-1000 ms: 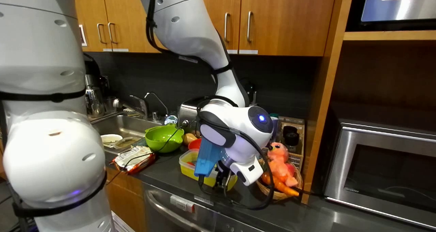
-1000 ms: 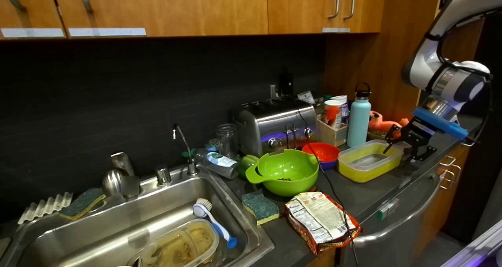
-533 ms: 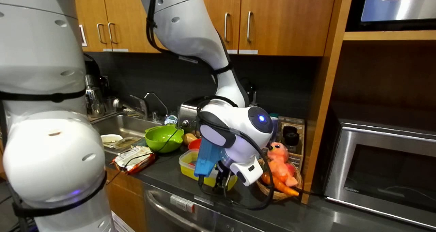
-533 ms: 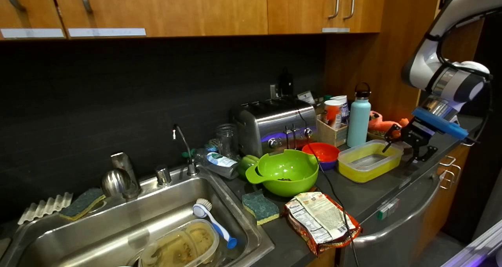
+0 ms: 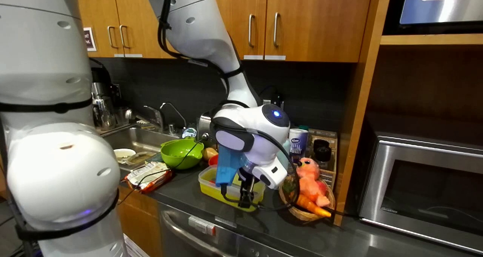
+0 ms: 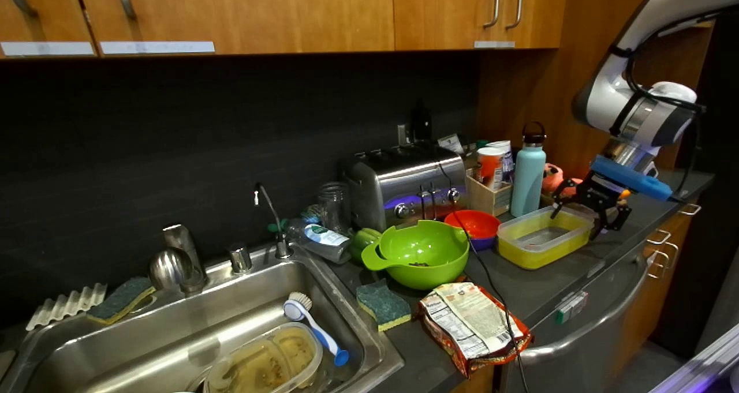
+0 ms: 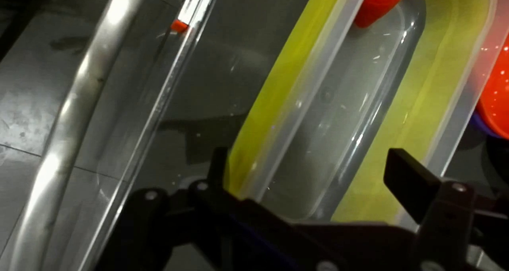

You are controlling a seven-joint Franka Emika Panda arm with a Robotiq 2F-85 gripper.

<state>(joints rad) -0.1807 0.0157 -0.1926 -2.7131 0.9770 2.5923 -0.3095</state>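
Note:
My gripper (image 7: 308, 161) is open, with its two black fingers (image 7: 411, 183) wide apart and nothing held between them. It is at the near end of a yellow rectangular container with a clear rim, seen in the wrist view (image 7: 417, 100) and both exterior views (image 5: 211, 189) (image 6: 534, 257). In an exterior view the gripper (image 6: 575, 224) points down at the container's right end. Whether a finger touches the rim, I cannot tell. A red object (image 7: 379, 4) lies inside the container at its far end, partly cut off in the wrist view.
A red bowl (image 6: 473, 223) and a green bowl (image 6: 424, 266) stand beside the container. A turquoise bottle (image 6: 528, 182) and toaster (image 6: 404, 191) stand behind. A basket (image 5: 303, 215) holds a pink toy (image 5: 311, 183). A cable (image 6: 491, 283) crosses a food bag (image 6: 470, 318) near the sink (image 6: 369, 347).
The arm has moved left and slightly up in an exterior view, and left in both, bringing the open gripper from beside the container closer over its end. The objects have not moved.

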